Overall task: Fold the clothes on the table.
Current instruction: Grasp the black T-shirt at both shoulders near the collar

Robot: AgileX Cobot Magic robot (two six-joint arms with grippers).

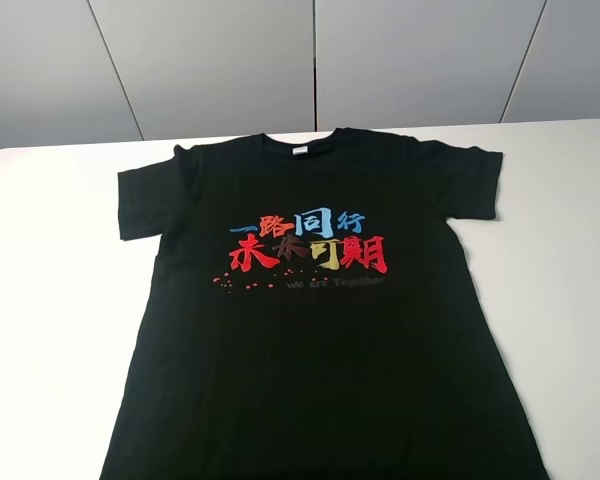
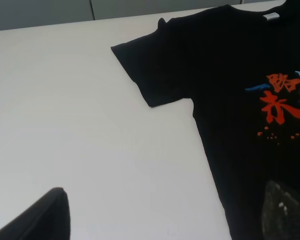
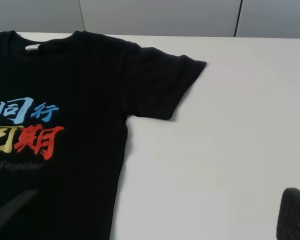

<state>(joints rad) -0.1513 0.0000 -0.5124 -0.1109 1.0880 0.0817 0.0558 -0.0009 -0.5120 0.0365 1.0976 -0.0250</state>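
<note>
Right now my left end effector (image 2: 165, 205) is released, its two fingers (image 2: 50, 217) spread wide with nothing between them. One finger hangs over bare counter (image 2: 65, 115), the other over black cloth. My right end effector (image 3: 152, 212) is likewise released and empty, with one finger over the shirt's body and one over the bare white surface. No fingertip touches what lies under it.

Each end effector straddles a side edge of the black T-shirt (image 1: 320, 370). The T-shirt lies unfolded, flat and face up on the middle of the counter. Its collar points toward the far edge, and its hem runs out of the high view at the near side. The left sleeve (image 1: 145, 200) and right sleeve (image 1: 470, 180) are laid out flat to the sides on the white top. Red, blue and yellow characters (image 1: 308, 243) cross the chest, and a white neck tag (image 1: 299, 151) shows inside the collar. Grey wall panels (image 1: 280, 60) stand behind the counter.
</note>
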